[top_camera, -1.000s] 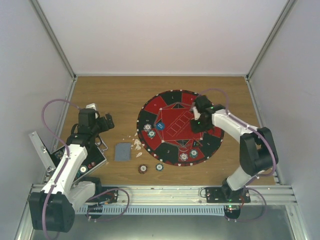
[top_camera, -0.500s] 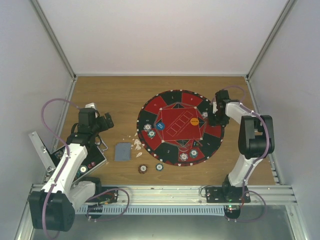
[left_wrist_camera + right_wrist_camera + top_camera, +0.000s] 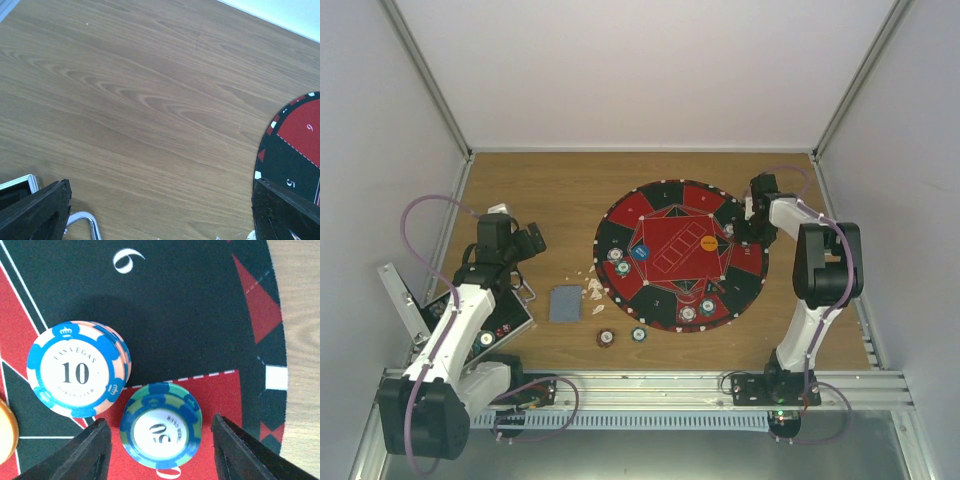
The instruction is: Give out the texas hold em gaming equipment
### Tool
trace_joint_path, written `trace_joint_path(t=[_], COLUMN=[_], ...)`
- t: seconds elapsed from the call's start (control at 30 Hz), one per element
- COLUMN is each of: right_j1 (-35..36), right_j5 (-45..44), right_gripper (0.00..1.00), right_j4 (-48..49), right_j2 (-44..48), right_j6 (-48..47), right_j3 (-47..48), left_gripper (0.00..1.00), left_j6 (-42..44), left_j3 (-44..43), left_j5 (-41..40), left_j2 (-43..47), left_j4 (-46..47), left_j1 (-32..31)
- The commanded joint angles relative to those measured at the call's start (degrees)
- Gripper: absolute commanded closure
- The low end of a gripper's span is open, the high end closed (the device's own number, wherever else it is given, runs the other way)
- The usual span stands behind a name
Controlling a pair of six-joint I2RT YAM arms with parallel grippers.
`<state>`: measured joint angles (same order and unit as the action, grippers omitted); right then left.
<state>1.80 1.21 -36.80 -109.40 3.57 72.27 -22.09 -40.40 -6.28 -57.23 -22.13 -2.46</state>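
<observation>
Cards [image 3: 563, 303]: blue-backed pile on the tabletop [image 3: 520, 180], left of the mat [image 3: 660, 205].
Left pincer [image 3: 162, 200]: spread wide with nothing between, unmoved.
Orange disc [image 3: 709, 241]: on the mat's red centre, uncovered since the right arm swung out to the rim.
Right pincer [image 3: 159, 420]: released, straddling a green chip [image 3: 161, 432] without touching it.
Writing: green chip "50"; neighbouring blue-pink stack [image 3: 75, 371] "LAS VEGAS 10"; mat "6".

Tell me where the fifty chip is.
In the right wrist view, the 50 chip lies near the right edge of the mat, inside the open right gripper, with the 10 chips just upper left.
</observation>
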Motion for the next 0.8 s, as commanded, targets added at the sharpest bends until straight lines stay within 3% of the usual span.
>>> trace_joint_path(t=[0.0, 0.2, 0.3, 0.5, 0.77], right_j1=[-0.5, -0.2, 4.2, 26.1, 50.7], right_j5=[-1.1, -0.3, 2.9, 8.0, 7.5], right_gripper=[0.38, 0.23, 0.19, 0.14, 0.13], right_j4=[0.1, -0.7, -1.5, 0.0, 3.5], right_j2=[2.1, 7.4, 11.6, 19.1, 16.3], right_j6=[1.1, 1.3, -1.3, -3.3, -6.5], right_j3=[-0.9, -1.8, -2.0, -5.7, -6.4], left_gripper=[0.01, 0.01, 0.01, 0.01, 0.01], left_j6=[-0.7, 0.1, 0.3, 0.3, 0.9], left_j3=[-1.3, -1.9, -2.2, -2.6, -2.0], left_j5=[-1.5, -0.4, 0.5, 2.3, 3.5], left_j2=[0.9, 0.1, -0.5, -1.6, -1.2], left_j4=[1.2, 1.0, 1.3, 1.5, 1.2], left_j1=[0.0, 0.0, 0.0, 0.0, -0.1])
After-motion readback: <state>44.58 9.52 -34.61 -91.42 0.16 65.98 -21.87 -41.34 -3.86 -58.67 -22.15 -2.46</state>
